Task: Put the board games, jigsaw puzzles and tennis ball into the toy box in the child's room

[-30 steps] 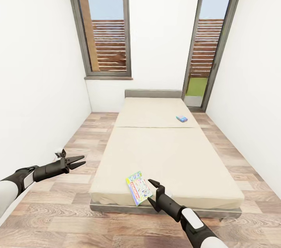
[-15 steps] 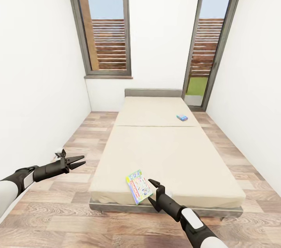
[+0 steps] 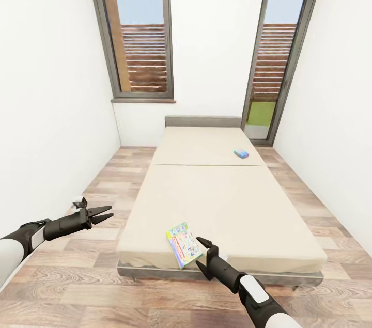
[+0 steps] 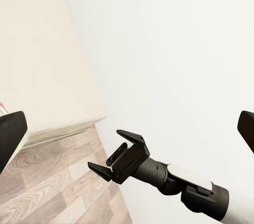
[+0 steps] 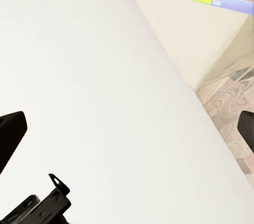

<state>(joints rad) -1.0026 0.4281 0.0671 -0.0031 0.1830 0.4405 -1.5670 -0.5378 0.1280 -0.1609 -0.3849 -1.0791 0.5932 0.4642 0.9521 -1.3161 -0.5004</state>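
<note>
Both arms are reaching forward and low from the trunk, each a white forearm shell ending in a black wrist. The black two-fingered left gripper [image 3: 102,213] is pointing mostly inward, its fingers lying nearly level and spread wide open. The black two-fingered right gripper [image 3: 205,252] is angling up and inward from the lower right, its hooked fingers spread wide with nothing between them. In the left wrist view, the right gripper [image 4: 115,153] is showing the same spread fingers ahead of its black-and-white wrist.
</note>
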